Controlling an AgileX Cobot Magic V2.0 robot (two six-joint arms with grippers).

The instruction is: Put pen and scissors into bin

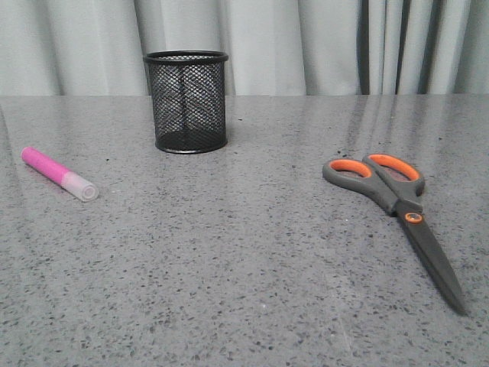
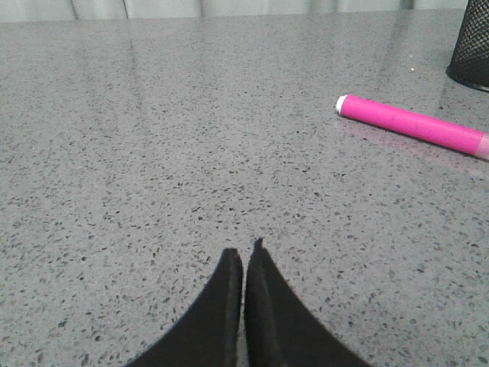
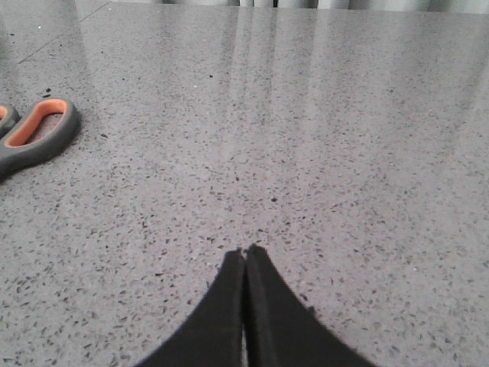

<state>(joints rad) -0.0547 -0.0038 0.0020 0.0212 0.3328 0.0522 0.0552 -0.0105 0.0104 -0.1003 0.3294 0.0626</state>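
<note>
The magenta-pink pen (image 1: 58,173) with a whitish cap lies on the grey table at the left. It also shows in the left wrist view (image 2: 412,125), off to one side of my left gripper (image 2: 244,254), which is shut and empty. The scissors (image 1: 397,210) lie closed at the right, handles toward the back, blades toward the front. One orange-lined handle (image 3: 37,134) shows in the right wrist view, away from my right gripper (image 3: 245,253), which is shut and empty. The black mesh bin (image 1: 186,102) stands upright at the back centre-left; its base edge (image 2: 470,46) shows in the left wrist view. Neither gripper shows in the front view.
The speckled grey table (image 1: 244,252) carries only these three things. Pale curtains (image 1: 306,46) hang behind its far edge.
</note>
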